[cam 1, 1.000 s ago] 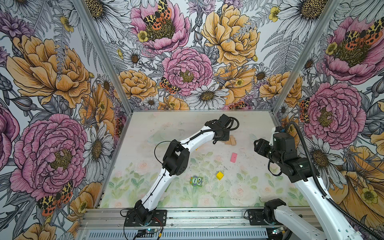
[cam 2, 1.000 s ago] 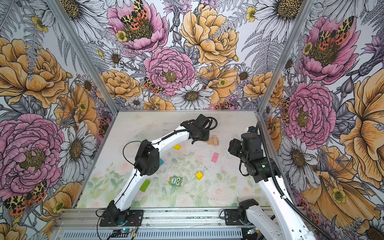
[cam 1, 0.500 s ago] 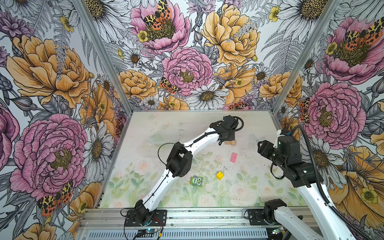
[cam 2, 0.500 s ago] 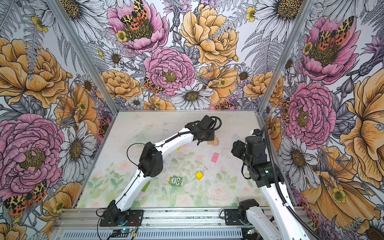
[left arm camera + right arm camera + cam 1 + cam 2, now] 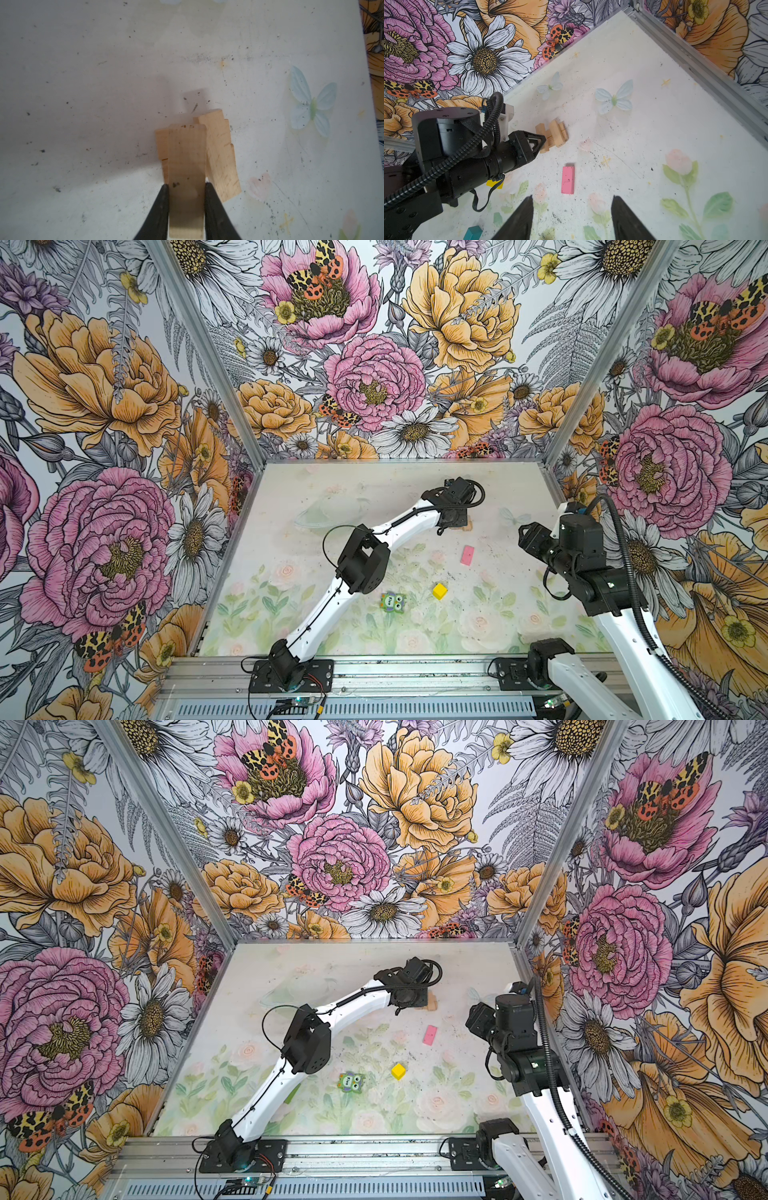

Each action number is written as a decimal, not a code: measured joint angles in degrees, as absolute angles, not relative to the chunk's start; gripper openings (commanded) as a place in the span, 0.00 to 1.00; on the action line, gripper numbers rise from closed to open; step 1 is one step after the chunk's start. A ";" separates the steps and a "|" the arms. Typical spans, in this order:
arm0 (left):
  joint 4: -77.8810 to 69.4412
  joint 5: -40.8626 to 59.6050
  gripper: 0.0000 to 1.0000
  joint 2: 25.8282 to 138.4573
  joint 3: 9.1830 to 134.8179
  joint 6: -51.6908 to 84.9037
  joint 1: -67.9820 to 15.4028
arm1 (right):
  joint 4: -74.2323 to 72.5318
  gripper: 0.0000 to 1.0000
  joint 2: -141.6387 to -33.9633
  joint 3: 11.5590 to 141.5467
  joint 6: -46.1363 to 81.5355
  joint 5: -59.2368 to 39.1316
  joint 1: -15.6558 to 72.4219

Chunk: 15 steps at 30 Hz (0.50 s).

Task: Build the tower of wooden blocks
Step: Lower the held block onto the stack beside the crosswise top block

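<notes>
Tower (image 5: pixel 555 133): skewed, plain tan; left fingers (image 5: pixel 158 209) clamp tan bar (image 5: pixel 186 176) over it; right fingers (image 5: pixel 519 220) apart

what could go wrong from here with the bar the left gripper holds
1. The tan bars under the held bar lie skewed, so it may land unevenly and slide off.
2. The left gripper appears close beside one of them; opening its jaws could nudge it out of place.

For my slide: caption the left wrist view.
Left gripper grips one tan bar at the loose stack of tan bars.
</notes>
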<state>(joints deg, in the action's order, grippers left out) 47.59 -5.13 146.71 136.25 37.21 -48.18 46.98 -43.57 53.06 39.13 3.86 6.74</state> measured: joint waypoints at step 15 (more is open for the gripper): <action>47.62 -5.10 0.28 146.96 137.73 37.63 -48.14 | 46.98 0.64 -44.36 53.06 37.52 2.79 5.52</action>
